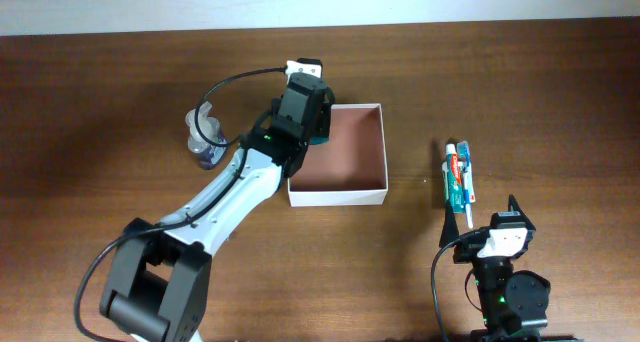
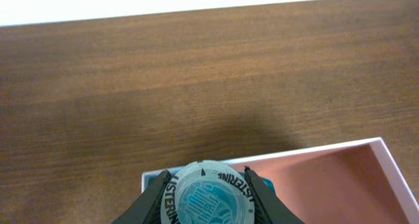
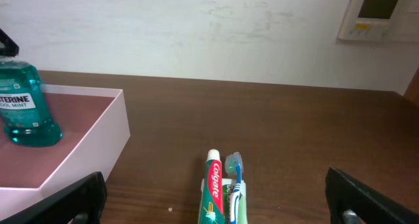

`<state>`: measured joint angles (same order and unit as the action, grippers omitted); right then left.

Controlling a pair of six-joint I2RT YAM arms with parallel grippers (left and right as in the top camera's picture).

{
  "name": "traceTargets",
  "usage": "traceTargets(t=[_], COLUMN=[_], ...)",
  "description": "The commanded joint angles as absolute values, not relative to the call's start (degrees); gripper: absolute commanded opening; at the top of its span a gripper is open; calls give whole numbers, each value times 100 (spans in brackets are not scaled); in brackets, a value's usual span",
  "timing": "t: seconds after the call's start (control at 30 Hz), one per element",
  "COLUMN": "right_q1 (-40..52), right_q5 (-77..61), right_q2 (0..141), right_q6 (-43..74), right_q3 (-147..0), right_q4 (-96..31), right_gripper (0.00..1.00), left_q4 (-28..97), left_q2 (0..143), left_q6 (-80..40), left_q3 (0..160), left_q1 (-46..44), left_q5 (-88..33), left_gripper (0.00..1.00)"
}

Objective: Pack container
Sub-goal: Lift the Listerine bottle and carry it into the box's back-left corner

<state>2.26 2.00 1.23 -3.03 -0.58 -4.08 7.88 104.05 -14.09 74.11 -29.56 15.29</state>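
The container [image 1: 350,152] is a shallow white-walled box with a pinkish-brown inside, at the table's middle. My left gripper [image 1: 305,107] is above its far left corner, shut on the clear cap of a teal Listerine bottle [image 2: 206,198]. The bottle stands upright inside the container [image 2: 340,178], and the fingers [image 2: 208,173] press both sides of the cap. In the right wrist view the bottle [image 3: 26,103] stands in the container [image 3: 85,152]. My right gripper [image 1: 510,217] is open and empty near the front edge, its fingers [image 3: 215,178] spread wide.
A red and green toothpaste tube [image 1: 455,177] and a blue toothbrush [image 1: 466,182] lie side by side right of the container, just ahead of the right gripper. They rest on a green packet [image 3: 230,191]. A small clear bottle [image 1: 205,137] stands left of the container.
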Motion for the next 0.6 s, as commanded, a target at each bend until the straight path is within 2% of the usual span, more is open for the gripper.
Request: traceTargets(t=[0.0,0.03,0.13,0.23,0.57], right_q1=[185,185,185,185,185], right_q5=[193,193,193,193,193], right_q2=[117,117,117,117,117], right_q6=[-298,-301,-298,-298,-298], right_q3=[-32,-32,-32,-32,-32], right_q4=[-454,-454,-454,-454,-454], right_gripper=[99,99,99,98,99], left_q4=[698,674,644,652,764], left_q2=[10414,10414,10414,10414,10001], left_q6=[-1317,-1317,-1317,-1315,-926], left_q3=[7570,7570,7570,7570,7570], left_q1=[-2958,-2958,-2956,-2956,-2958], left_q5=[1680,1682,1693,1697,1835], left_gripper=[20,21,65,79,84])
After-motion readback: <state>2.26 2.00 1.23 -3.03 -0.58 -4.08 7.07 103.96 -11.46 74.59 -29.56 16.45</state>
